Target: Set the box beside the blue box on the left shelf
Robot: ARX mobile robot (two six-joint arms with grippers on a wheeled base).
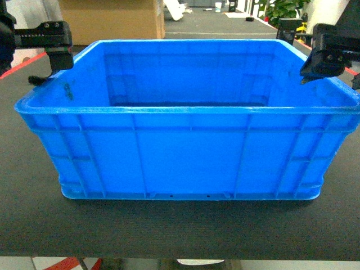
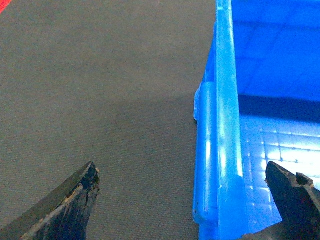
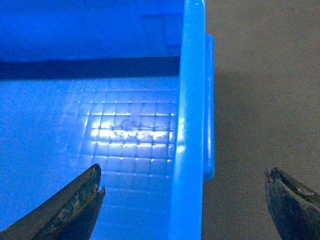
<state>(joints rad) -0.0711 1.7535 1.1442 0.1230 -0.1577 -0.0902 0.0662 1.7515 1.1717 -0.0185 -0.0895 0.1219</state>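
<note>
The box (image 1: 191, 152), a large bright-blue ribbed crate, stands empty on a dark grey table (image 1: 169, 225). My left gripper (image 1: 52, 59) hovers open at the crate's left rim. In the left wrist view that gripper (image 2: 182, 172) straddles the rim (image 2: 225, 125), one finger outside over the table and one inside the crate. My right gripper (image 1: 323, 59) is open at the right rim. In the right wrist view it (image 3: 183, 174) straddles the rim (image 3: 190, 125) the same way. Neither gripper touches the rim. The left shelf and the other blue box are out of view.
A cardboard carton (image 1: 112, 19) stands behind the table at the back left. A green plant (image 1: 281, 8) and small items sit on a far surface. A red strip (image 1: 25, 63) runs along the table's left edge.
</note>
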